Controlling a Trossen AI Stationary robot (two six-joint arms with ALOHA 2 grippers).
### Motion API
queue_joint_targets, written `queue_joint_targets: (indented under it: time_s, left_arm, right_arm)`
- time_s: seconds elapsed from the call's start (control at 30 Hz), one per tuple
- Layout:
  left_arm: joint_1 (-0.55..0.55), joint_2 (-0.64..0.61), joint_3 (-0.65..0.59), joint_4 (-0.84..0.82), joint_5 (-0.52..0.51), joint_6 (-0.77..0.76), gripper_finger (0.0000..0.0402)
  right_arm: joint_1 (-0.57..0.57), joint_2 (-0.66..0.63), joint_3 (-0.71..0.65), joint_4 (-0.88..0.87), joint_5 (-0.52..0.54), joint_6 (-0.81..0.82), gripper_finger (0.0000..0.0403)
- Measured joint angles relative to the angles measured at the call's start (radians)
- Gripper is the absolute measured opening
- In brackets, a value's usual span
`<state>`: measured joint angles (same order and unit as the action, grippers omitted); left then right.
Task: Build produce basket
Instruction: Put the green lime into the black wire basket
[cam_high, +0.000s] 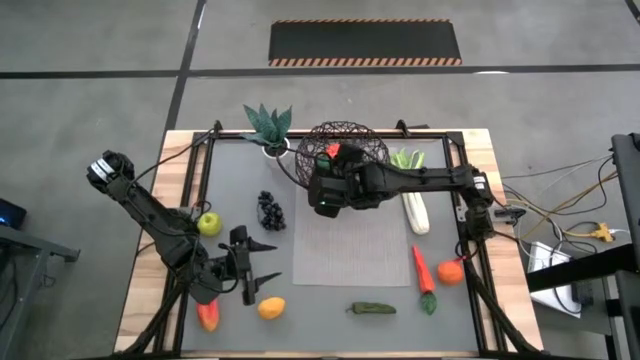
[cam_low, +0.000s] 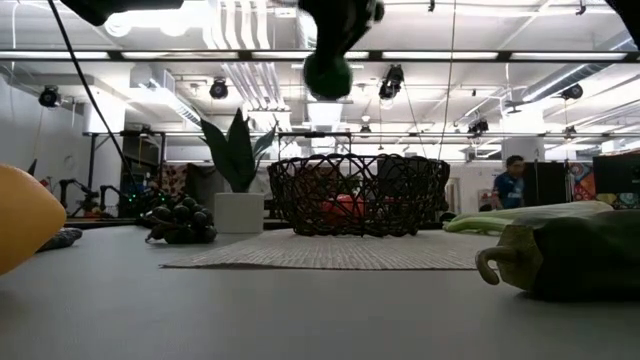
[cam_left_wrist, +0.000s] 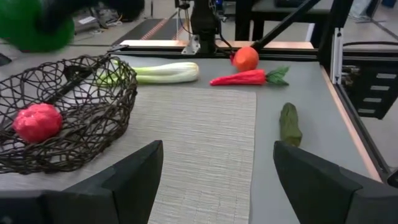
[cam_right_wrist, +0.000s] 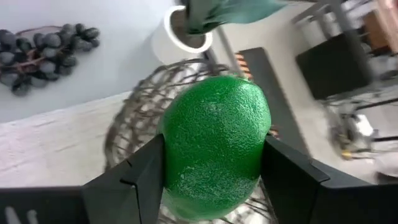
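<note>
Between the right gripper's (cam_right_wrist: 213, 163) fingers sits a green fruit (cam_right_wrist: 214, 146), clamped across its middle: round, pebbled, probably light, liable to roll. At 12 o'clock, the basket (cam_high: 345, 148). Left gripper (cam_high: 254, 272), 7 o'clock, gapes empty.

We see a bright green round fruit (cam_right_wrist: 214, 146) with a finely pebbled skin between the right gripper's (cam_right_wrist: 214, 180) black fingers, above the basket (cam_high: 345, 150) of dark brown-black crisscrossed wire, which holds a red fruit (cam_left_wrist: 37, 122). On the grey table (cam_high: 330, 325) lie a pale woven-textured mat (cam_high: 350, 245), dark grapes (cam_high: 271, 210), a white-and-green leek (cam_high: 413, 195), a red carrot (cam_high: 423, 268) with green leaves, an orange fruit (cam_high: 450, 271), a dark green pepper (cam_high: 373, 309), a yellow-green apple (cam_high: 209, 223) and a yellow-orange fruit (cam_high: 271, 308)
</note>
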<state>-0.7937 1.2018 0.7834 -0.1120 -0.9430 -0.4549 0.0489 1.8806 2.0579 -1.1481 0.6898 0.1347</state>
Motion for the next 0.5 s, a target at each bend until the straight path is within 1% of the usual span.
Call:
queue_joint_targets:
  time_s: [0.1,0.23,0.4,0.5]
  left_arm:
    - [0.0,-0.002,0.0,0.0,-0.009,0.0,0.0286]
    - [0.0,-0.002,0.0,0.0,-0.01,0.0,0.0286]
    - [0.0,-0.002,0.0,-0.001,-0.023,0.0,0.0286]
    - [0.0,-0.002,0.0,-0.001,-0.033,0.0,0.0286]
  right_arm:
    - [-0.023,-0.02,-0.13,0.158,-0.039,-0.03,0.021]
    - [-0.055,-0.062,-0.326,0.438,-0.05,-0.068,0.021]
    - [-0.101,-0.141,-0.557,0.771,-0.06,-0.046,0.021]
    - [-0.138,-0.198,-0.704,1.002,-0.054,-0.022,0.021]
